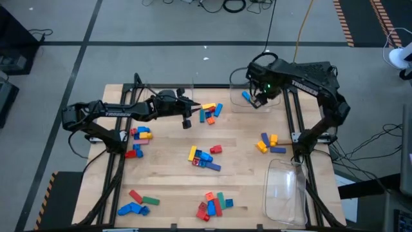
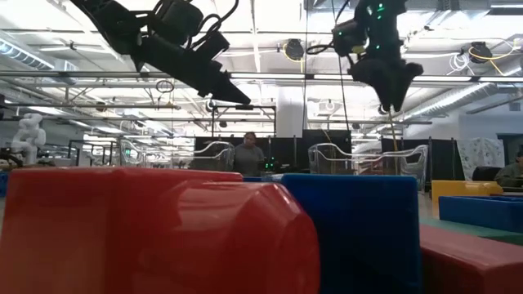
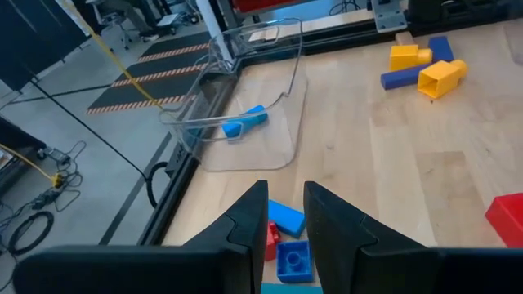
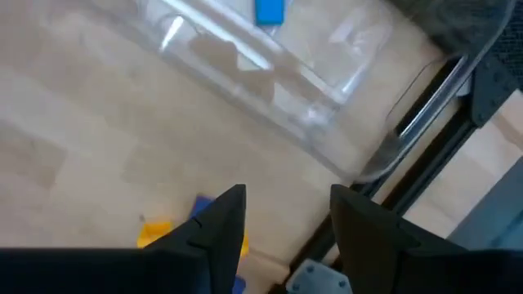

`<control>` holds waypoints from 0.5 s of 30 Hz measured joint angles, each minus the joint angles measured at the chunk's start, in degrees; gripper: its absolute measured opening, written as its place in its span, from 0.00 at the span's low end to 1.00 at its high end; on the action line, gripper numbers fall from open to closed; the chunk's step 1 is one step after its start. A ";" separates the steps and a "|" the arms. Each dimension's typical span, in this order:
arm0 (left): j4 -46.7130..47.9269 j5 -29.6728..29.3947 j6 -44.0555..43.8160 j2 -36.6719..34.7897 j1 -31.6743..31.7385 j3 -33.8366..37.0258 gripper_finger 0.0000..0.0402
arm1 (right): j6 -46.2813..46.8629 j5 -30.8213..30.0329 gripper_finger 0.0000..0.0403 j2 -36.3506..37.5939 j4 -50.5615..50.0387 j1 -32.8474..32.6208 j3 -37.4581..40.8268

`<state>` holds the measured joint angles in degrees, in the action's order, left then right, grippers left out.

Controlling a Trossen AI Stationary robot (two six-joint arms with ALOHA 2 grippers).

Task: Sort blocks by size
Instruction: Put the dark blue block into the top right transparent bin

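Many small blocks lie in loose groups on the wooden table: one far group [image 1: 209,113], one in the middle [image 1: 203,156], one at the right [image 1: 270,143], others at the left [image 1: 140,133] and near edge [image 1: 212,205]. My left gripper [image 1: 187,122] hovers just left of the far group, open by a narrow gap and empty; blue and red blocks [image 3: 286,219] show past its fingers. My right gripper [image 1: 261,100] is open and empty, raised over the far right clear tray [image 1: 241,87]. One blue block [image 1: 246,96] lies in that tray and also shows in the right wrist view [image 4: 268,11].
A second clear tray [image 1: 286,190] lies at the near right, and a third [image 1: 164,90] stands at the far edge under my left arm. More blocks lie at the near left [image 1: 136,203]. A red block [image 2: 155,229] and a blue block [image 2: 351,229] stand close before the low camera.
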<state>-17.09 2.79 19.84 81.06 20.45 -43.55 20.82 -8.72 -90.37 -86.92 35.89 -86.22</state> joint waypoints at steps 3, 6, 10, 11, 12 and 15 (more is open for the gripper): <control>0.10 0.00 -0.02 0.00 0.00 0.00 0.21 | 1.58 0.08 0.40 1.81 -0.14 -3.32 3.97; 0.15 0.00 -0.02 0.00 -0.01 0.00 0.21 | 6.63 0.83 0.40 2.42 0.20 -6.96 9.12; 0.14 0.00 -0.02 0.00 0.00 0.00 0.21 | 13.68 1.60 0.40 2.54 4.42 -11.65 17.34; 0.14 0.00 -0.02 0.00 0.00 0.00 0.21 | 15.13 1.63 0.40 2.54 5.89 -12.55 19.42; 0.14 0.00 -0.02 0.00 0.00 0.00 0.21 | 16.42 1.67 0.40 2.52 7.32 -13.31 21.46; 0.12 0.00 0.00 0.00 0.00 0.00 0.21 | 18.82 3.07 0.40 2.54 11.89 -14.62 26.94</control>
<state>-16.97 2.79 19.84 81.06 20.45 -43.55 39.64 -5.64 -87.83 -75.03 21.28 -59.28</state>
